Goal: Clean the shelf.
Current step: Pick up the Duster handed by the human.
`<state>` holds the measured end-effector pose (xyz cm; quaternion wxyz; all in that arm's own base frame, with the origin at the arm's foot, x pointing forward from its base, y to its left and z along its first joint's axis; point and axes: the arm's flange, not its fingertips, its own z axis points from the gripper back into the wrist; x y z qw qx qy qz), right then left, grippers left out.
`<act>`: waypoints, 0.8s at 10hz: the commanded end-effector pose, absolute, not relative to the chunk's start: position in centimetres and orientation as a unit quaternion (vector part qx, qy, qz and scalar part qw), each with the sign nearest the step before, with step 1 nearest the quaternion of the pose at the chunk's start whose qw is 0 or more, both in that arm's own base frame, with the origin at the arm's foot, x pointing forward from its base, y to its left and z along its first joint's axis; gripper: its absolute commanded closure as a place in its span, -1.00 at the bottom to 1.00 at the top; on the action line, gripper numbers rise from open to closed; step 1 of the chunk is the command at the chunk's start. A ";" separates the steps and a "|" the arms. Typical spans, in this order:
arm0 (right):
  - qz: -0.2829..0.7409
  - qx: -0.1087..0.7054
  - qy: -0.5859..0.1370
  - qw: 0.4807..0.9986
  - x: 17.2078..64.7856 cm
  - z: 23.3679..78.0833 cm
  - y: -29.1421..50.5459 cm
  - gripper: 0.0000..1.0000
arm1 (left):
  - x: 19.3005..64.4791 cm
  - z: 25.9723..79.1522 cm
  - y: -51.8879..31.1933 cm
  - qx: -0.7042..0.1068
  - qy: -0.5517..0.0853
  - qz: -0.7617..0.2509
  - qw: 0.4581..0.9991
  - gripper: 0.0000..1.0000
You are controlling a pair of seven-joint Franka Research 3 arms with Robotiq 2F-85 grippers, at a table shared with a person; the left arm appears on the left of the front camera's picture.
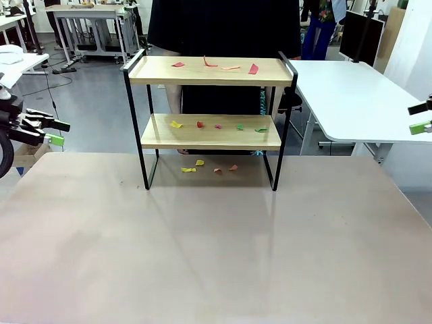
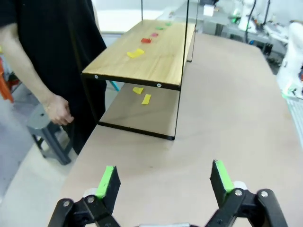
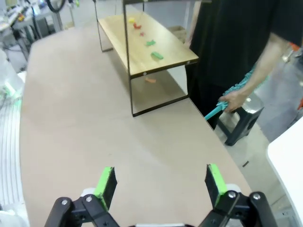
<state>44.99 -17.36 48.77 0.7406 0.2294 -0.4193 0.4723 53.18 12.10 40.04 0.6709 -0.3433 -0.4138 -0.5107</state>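
Observation:
The shelf [image 1: 210, 71] stands at the far middle of the table, two light wooden boards in a black frame. Coloured paper scraps [image 1: 216, 65] lie on its top board, more scraps [image 1: 217, 125] on the lower board, and some [image 1: 206, 166] on the table beneath it. My left gripper [image 1: 55, 133] hangs open at the far left edge, off the table. My right gripper [image 1: 420, 117] shows at the far right edge, open. In the left wrist view my gripper [image 2: 163, 182] is open over bare table, the shelf [image 2: 142, 61] ahead. In the right wrist view my gripper [image 3: 161, 182] is open, the shelf [image 3: 161, 59] ahead.
A person in black [image 1: 223, 27] stands behind the shelf; one hand [image 2: 59, 111] hangs by the shelf's end, the other hand [image 3: 232, 101] grips a teal handle [image 3: 213, 112]. A stool [image 3: 239, 124] stands behind the table. A white table [image 1: 351, 101] is at the right.

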 end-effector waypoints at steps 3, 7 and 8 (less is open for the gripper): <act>0.437 0.285 -0.481 0.704 50.3 46.7 -23.6 -1.00 | 56.2 39.4 14.7 -0.385 -0.488 -0.543 0.564 -1.00; 0.421 0.320 -0.513 0.676 51.9 45.2 -26.7 -1.00 | 57.7 38.2 15.6 -0.401 -0.519 -0.543 0.525 -1.00; 0.419 0.324 -0.518 0.672 52.1 45.0 -27.1 -1.00 | 57.8 38.2 15.8 -0.403 -0.524 -0.543 0.517 -1.00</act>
